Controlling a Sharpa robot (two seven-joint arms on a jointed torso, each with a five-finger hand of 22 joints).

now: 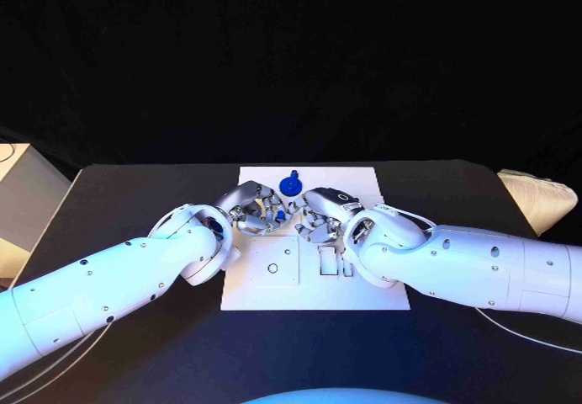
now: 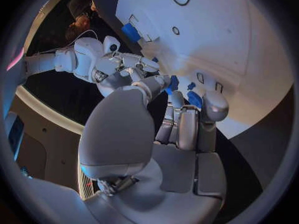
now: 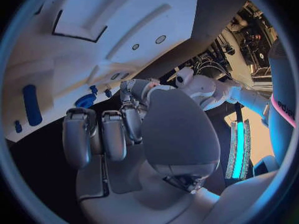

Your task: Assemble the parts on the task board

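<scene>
The white task board (image 1: 364, 181) lies in the middle of the black table. A round blue part (image 1: 290, 184) stands near the board's far edge. My left hand (image 1: 249, 208) and right hand (image 1: 325, 215) meet over the board's far half, fingertips close together, with a small blue part (image 1: 280, 216) between them. In the left wrist view, small blue parts (image 2: 194, 98) sit right at my left hand's fingertips (image 2: 215, 104), and whether any is pinched is hidden. In the right wrist view, my right hand's fingers (image 3: 115, 132) curl down beside the round blue part (image 3: 85, 100) and a long blue part (image 3: 31, 104).
The board's near half has a square flat plate with two round holes (image 1: 273, 268) and narrow slots (image 1: 330, 263). A white box (image 1: 27, 189) stands at the table's left edge and a pale bundle (image 1: 540, 195) at its right edge.
</scene>
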